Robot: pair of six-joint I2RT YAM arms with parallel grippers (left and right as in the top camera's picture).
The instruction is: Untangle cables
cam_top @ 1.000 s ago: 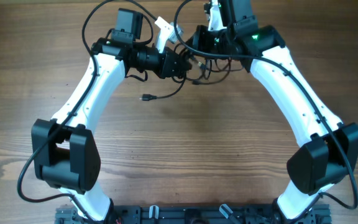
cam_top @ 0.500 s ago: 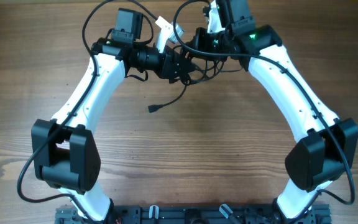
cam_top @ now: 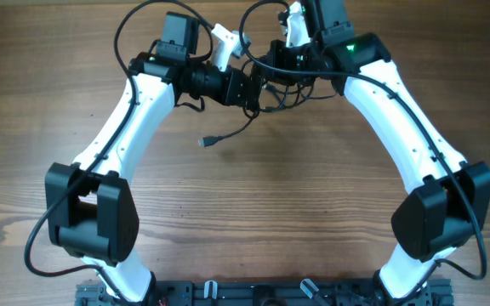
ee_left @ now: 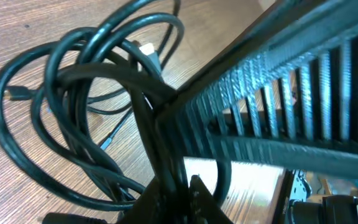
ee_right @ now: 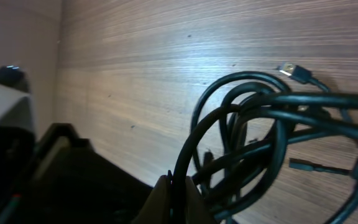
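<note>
Left gripper (ee_left: 174, 198) pinches several strands of the cables (ee_left: 146, 130), a glossy black tangle of round loops at the far middle of the wood-grain table (cam_top: 253, 204). Right gripper (ee_right: 174, 194) is clamped on another strand. One plug (cam_top: 204, 142) trails near-left. Overhead, the arms hide both grippers' fingertips. A blurred ribbed part (ee_left: 291, 93) crosses the left wrist view.

overhead bright and sharp; wrist views dim, blurry.
</note>
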